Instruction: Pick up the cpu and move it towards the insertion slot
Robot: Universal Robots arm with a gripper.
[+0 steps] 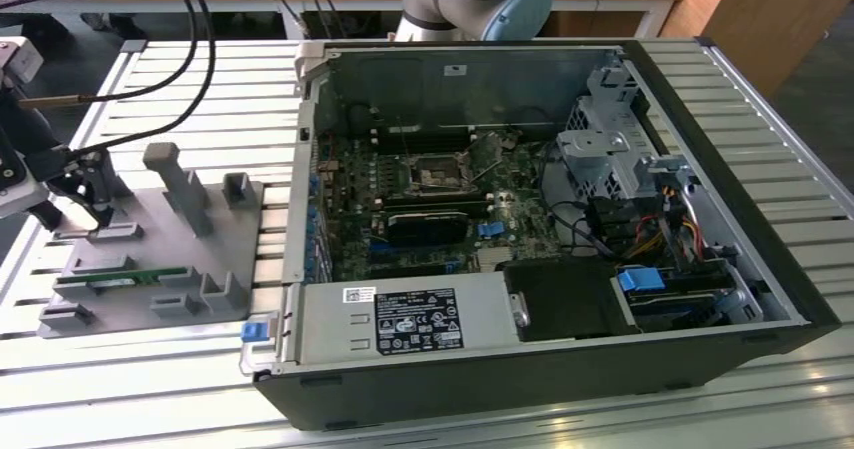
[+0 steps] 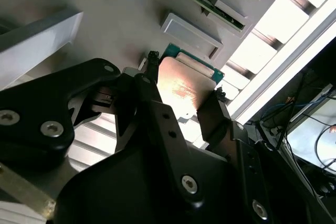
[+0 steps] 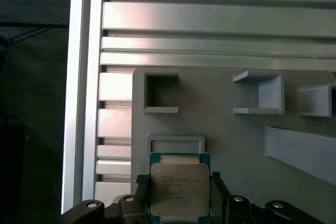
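The cpu (image 3: 178, 190), a small square chip with a silvery-beige top and a green rim, sits between my gripper's (image 3: 178, 178) two black fingers, which press on its opposite edges. The second wrist view shows the same hold: the cpu (image 2: 184, 88) is clamped in the gripper (image 2: 186, 75) just over the grey fixture (image 2: 105, 19). In the exterior view my gripper (image 1: 76, 209) hangs over the far left part of the grey fixture (image 1: 174, 259). The insertion slot (image 1: 434, 172), a square socket with a metal frame, lies on the green motherboard inside the open computer case, well to the exterior view's right of the gripper.
The grey fixture carries upright posts (image 1: 171, 184) and a green memory stick (image 1: 114, 281). The open black computer case (image 1: 561, 369) has walls around the motherboard, drive cages (image 1: 601, 154) and cables. Black cables (image 1: 187, 49) hang above the slatted metal table (image 1: 160, 369).
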